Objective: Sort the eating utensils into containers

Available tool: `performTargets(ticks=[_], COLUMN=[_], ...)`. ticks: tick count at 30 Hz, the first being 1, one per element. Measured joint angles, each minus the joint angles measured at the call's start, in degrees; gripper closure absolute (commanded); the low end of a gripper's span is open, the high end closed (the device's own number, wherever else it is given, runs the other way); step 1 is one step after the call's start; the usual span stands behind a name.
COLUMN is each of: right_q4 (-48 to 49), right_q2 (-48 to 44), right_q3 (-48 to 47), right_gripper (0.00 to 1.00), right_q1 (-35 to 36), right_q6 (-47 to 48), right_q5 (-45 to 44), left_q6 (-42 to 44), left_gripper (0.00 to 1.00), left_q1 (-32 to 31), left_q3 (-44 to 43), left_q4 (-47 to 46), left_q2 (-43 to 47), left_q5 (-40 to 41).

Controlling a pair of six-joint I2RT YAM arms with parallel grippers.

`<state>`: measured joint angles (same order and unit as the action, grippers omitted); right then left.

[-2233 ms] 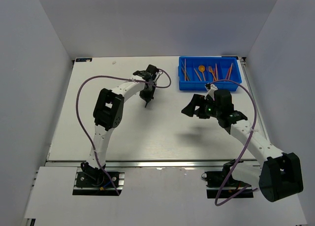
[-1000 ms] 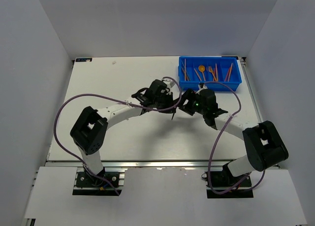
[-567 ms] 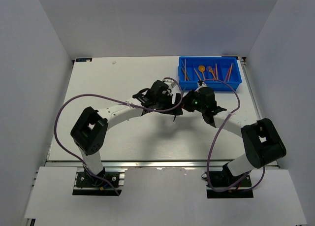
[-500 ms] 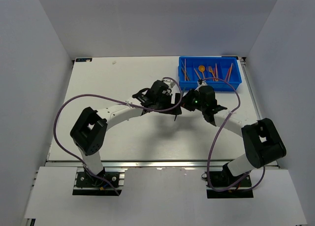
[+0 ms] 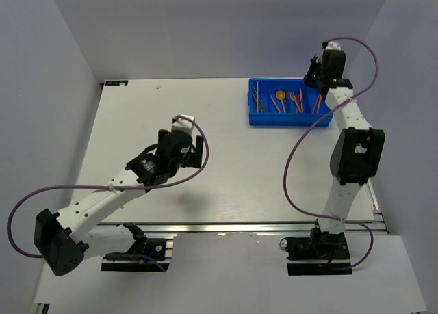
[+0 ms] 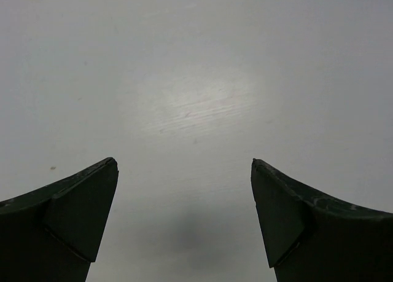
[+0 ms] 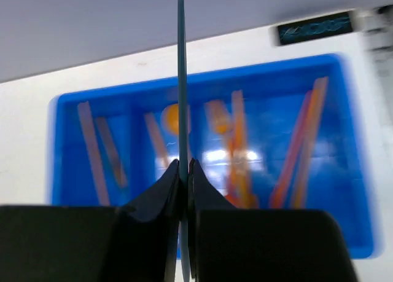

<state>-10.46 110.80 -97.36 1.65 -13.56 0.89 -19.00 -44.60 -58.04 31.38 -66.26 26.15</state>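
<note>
Bluish utensil (image 7: 181, 79) pinched by right end effector (image 7: 184, 165), jutting forward, left end effector (image 6: 183, 165) agape

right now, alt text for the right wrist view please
The right gripper is shut on a thin grey-blue utensil seen edge-on. Beyond it, blurred, the blue tray holds orange utensils in its compartments.

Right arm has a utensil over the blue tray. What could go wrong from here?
1. The right gripper pinches the thin grey-blue utensil with most of it sticking out, so it could pivot or slip.
2. It hangs well above the tray; dropped from there, the utensil may bounce out or land among the wrong orange utensils.
</note>
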Motion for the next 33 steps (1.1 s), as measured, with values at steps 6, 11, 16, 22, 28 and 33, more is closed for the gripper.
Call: performTargets(ticks=[6,11,16,22,28,33], right_q4=[-5.7,-5.3,-4.1,-2.7,-2.8,-3.6], right_q2=[18.8,21.8,22.2,22.4,22.4,22.4], right_q3=[-29.8,-29.0,-24.0,-18.5,-16.9,-17.4], right_gripper=[1.00,1.00,1.00,0.93,0.58,0.30], right_q1=[-2.6,-3.8,-6.3,-8.9,-9.6,-9.1], right_q6=[8.3,11.9,12.4,11.5,9.7,8.5], right_q5=[-8.5,-11.1,-11.1,-9.5,-7.5,-7.0], left_q6=[1.4,1.8,1.8,1.8,2.0,2.0], left_gripper=[0.02,0.02,0.02,0.02,0.02,0.02], left_q1=[0.0,0.0,0.0,0.0,0.0,0.0], left_q3=[7.7,7.8,7.8,7.8,7.8,7.8], left_q4=[1.6,1.5,1.7,1.6,1.6,1.6], left_q2=[-2.4,-5.5,-7.6,-7.0,-7.0,-6.7], left_q5=[4.2,4.7,4.8,4.8,4.6,4.6])
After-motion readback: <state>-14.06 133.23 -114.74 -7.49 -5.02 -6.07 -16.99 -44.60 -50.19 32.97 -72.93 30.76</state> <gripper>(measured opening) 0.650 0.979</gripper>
